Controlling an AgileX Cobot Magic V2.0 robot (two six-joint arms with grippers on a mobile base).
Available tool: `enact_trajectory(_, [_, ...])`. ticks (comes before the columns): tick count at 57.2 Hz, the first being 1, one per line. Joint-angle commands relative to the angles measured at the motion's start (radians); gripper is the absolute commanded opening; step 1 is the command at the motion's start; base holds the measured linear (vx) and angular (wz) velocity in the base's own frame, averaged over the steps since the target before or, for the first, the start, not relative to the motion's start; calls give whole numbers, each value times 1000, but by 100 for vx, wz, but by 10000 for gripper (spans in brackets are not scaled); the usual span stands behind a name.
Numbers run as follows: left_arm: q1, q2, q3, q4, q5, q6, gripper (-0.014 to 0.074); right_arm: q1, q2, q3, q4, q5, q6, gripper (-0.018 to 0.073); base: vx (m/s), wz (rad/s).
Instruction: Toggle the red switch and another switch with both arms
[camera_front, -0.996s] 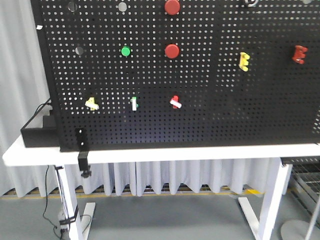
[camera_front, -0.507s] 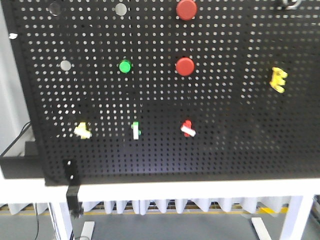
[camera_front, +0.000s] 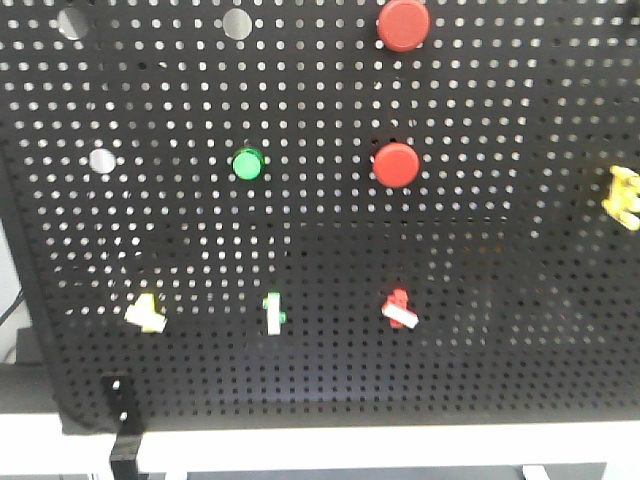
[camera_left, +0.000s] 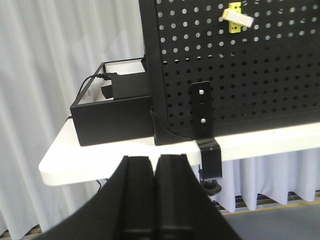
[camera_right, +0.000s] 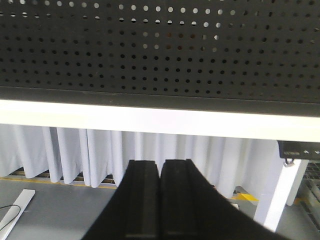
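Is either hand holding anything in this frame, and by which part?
Nothing is held. The left hand and right hand are both shut with nothing between their fingers, away from the pegboard.

the pegboard (camera_front: 500, 250) is finished in matt black perforated sheet, seemingly metal. smooth plastic is seen on the red switch (camera_front: 399, 308) at four o'clock and the yellow switch (camera_front: 145, 313) at eight o'clock. the tabletop (camera_right: 150, 120) is coated smooth white; the curtain (camera_left: 45, 65) is white cloth.

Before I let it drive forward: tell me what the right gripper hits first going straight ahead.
Probably the white table edge, just below the pegboard; the shut right gripper points at it, though depth is unclear.
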Motion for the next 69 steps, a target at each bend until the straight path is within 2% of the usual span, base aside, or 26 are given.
enact_trajectory(1, [1,-18,19,-4,-79,-3,3,-3,-11,4,-3,-83,-9,-6,14,1])
enact_trajectory(56, [1,-18,18,-3,-82,-2,3,-3,-11,4,-2,-113,-8,-6,4,0])
enact_trajectory(69, [1,-18,18,-3,-202,-2,3,-3,-11,4,-3,-194,-8,-6,0,0])
